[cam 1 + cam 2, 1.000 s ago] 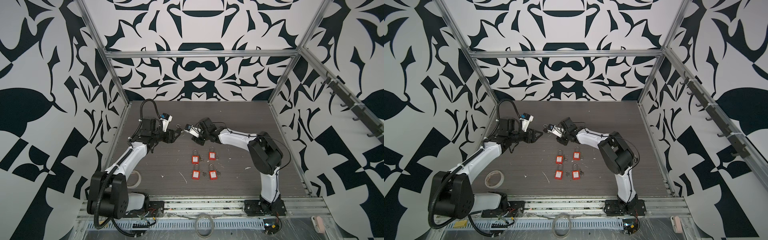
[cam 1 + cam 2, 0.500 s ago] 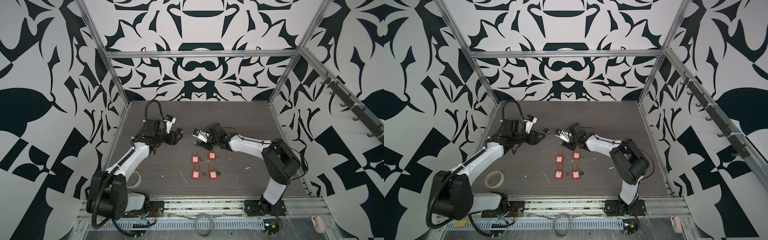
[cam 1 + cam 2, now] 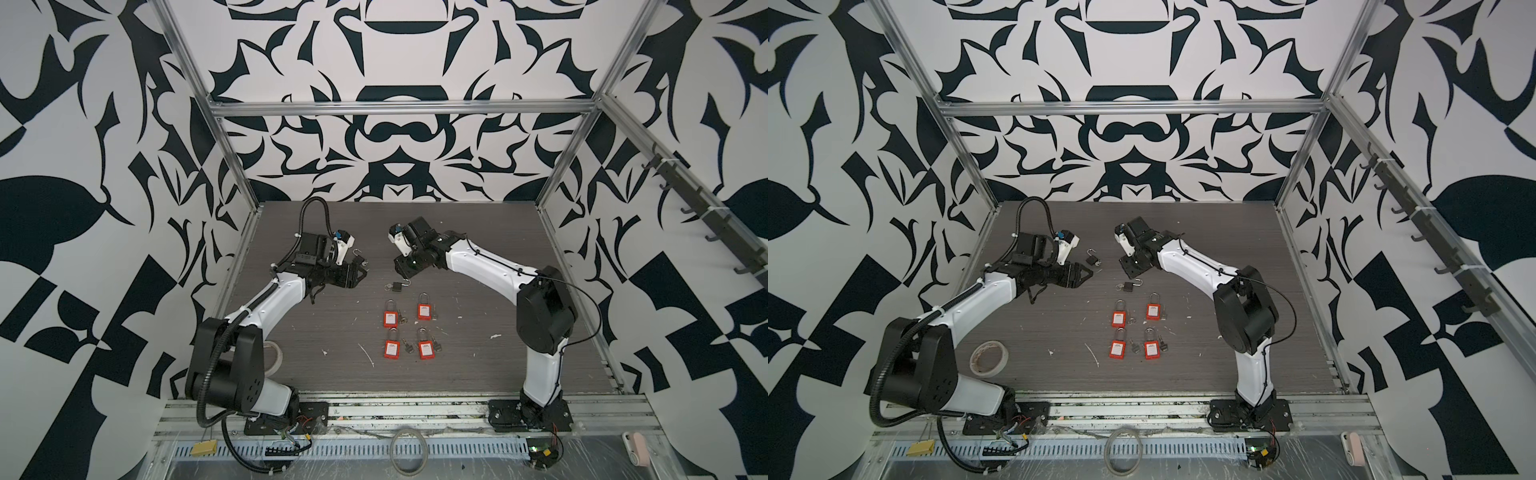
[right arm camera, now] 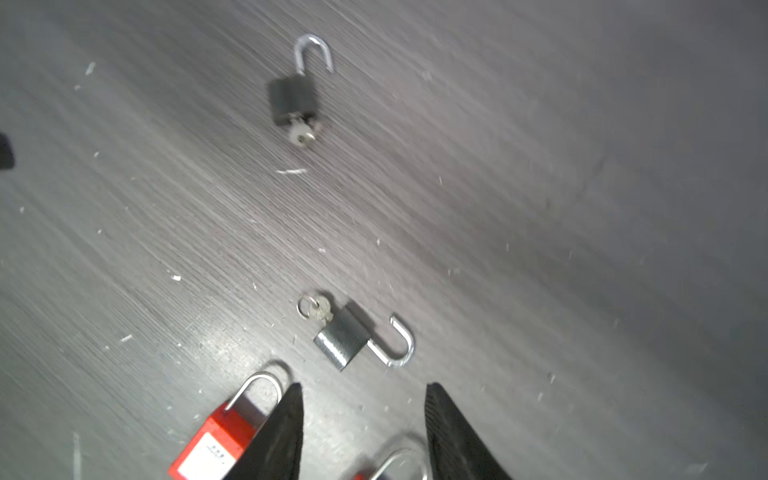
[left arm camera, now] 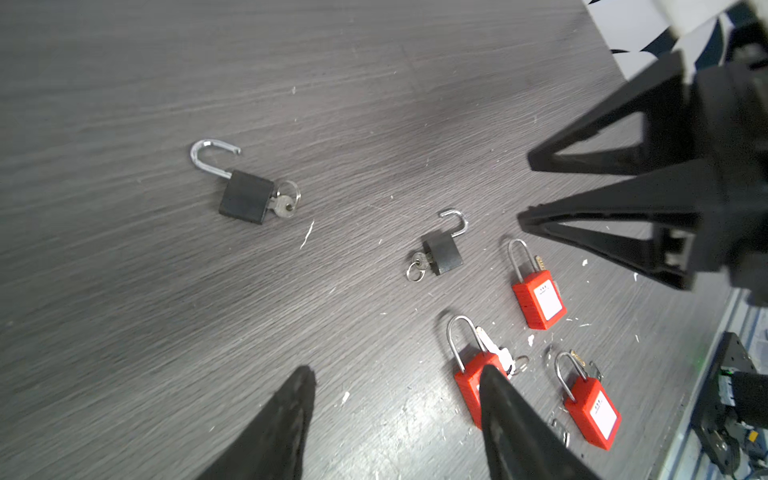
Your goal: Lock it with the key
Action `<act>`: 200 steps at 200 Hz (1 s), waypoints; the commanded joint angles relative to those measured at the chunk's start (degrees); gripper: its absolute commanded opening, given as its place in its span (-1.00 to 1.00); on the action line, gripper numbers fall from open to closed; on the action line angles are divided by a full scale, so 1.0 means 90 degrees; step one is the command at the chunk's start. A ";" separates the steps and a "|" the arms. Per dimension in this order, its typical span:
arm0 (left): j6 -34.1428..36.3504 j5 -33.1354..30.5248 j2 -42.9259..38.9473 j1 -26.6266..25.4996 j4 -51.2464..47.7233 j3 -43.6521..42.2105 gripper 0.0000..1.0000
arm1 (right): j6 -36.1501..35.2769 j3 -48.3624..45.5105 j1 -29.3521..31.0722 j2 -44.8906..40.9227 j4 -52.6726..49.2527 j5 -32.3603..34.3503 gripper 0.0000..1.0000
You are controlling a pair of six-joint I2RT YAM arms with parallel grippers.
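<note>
Two small black padlocks lie on the dark table, shackles swung open, each with a silver key in its keyhole. One padlock (image 3: 360,260) (image 5: 246,197) with its key (image 5: 285,204) lies just beyond my left gripper (image 3: 360,271) (image 5: 397,370), which is open and empty. The other padlock (image 3: 397,286) (image 4: 343,340) with its key (image 4: 318,308) lies on the table just in front of my right gripper (image 3: 401,272) (image 4: 365,386), also open and empty. Both black padlocks appear in both wrist views.
Several red padlocks (image 3: 390,318) with closed shackles and keys lie in a grid nearer the front, close to the second black padlock. A roll of tape (image 3: 989,357) sits by the left arm's base. White scuffs mark the table.
The grippers, close together a second ago, have drawn apart. My right arm has pulled back to the right and its gripper has opened. A black padlock now lies loose below it.
</note>
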 commanded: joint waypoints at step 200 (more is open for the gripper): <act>-0.0513 -0.0204 0.0877 -0.0140 -0.0797 0.0597 0.36 | 0.4169 0.0903 0.0119 0.1531 0.0060 -0.0153 0.38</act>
